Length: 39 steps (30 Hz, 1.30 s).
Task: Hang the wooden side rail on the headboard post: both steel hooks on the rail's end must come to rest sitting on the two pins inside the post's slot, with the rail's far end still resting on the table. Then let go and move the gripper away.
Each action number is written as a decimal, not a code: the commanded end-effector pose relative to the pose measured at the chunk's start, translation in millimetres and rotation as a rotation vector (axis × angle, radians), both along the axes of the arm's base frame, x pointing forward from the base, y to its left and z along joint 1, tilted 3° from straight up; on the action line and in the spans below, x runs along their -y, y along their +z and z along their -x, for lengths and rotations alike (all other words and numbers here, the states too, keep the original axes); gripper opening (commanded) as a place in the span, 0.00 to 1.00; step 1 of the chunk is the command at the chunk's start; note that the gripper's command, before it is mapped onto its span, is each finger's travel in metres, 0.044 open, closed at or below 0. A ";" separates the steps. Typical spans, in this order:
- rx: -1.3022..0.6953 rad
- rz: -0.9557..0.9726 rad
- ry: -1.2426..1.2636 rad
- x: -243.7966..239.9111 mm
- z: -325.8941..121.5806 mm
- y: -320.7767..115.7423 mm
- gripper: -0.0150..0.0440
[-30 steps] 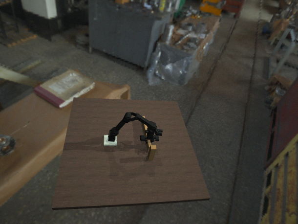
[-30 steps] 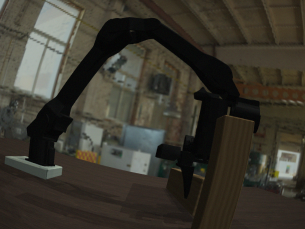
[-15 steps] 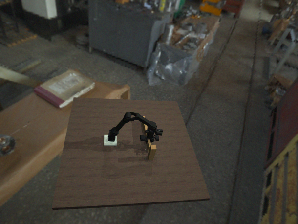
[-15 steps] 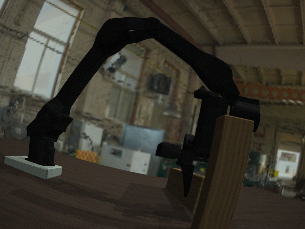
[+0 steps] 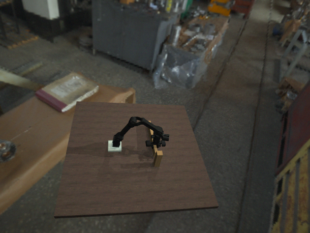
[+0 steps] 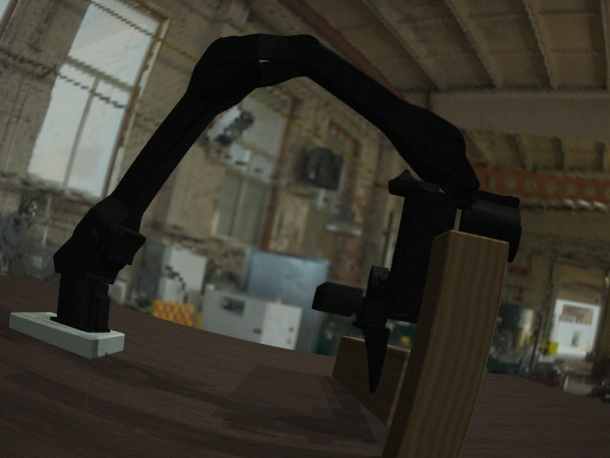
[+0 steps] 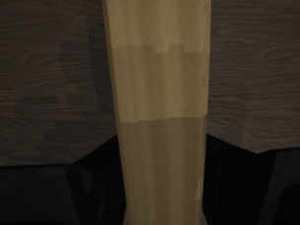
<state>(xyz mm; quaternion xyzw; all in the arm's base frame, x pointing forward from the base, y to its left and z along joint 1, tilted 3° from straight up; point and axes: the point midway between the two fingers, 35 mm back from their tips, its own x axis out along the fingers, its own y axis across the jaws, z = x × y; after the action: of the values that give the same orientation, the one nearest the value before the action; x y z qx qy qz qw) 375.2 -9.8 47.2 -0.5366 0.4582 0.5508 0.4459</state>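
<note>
The wooden side rail [image 5: 149, 129] [image 6: 350, 357] [image 7: 160, 84] is a long light-brown bar running away from the headboard post [image 5: 157, 161] [image 6: 454, 325]. The post stands upright on the table. My gripper [image 5: 155, 146] [image 7: 156, 132] is shut on the rail, pointing down, with one finger on each side of it. In the exterior view one finger shows against the rail and the other is hidden. The rail's near end is close behind the post. Its far end looks low, at or near the table. The hooks, pins and slot are hidden, so their contact cannot be told.
The dark wooden table [image 5: 106, 188] [image 6: 165, 405] carries everything. The arm's pale base block [image 5: 115, 150] [image 6: 75, 334] stands to the left of the rail and post. The arm arches from it over to the rail. The post stands near the gripper.
</note>
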 end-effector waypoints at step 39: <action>0.023 -0.003 0.003 0.7 -4.5 11.9 0.25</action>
<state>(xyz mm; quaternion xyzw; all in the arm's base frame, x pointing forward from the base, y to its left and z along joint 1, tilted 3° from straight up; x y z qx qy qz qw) 376.1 -10.2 52.8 -0.5377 0.4570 0.5506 0.4459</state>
